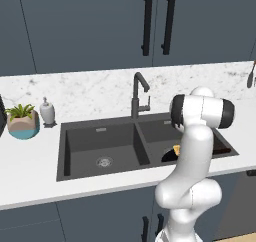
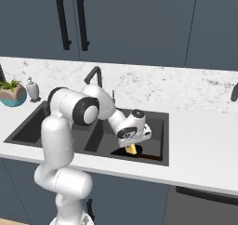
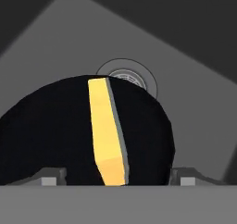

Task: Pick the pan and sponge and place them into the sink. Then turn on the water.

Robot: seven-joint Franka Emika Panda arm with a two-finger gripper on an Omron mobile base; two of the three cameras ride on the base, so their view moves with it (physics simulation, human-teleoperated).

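Observation:
The dark double-basin sink is set into the white counter. In its right basin lies the black pan, partly covering the round drain. The sponge stands on its edge over the pan, yellow face showing and the grey layer along one side. My gripper hangs just above it, open, with both fingertips well away from the sponge's sides. From the right base view, the gripper dips into the right basin with the yellow sponge below it. No water comes from the faucet.
A teal plant pot and a white soap dispenser stand on the counter left of the sink. Dark cabinets hang above the marble backsplash. My own arm blocks much of the right basin in the left base view.

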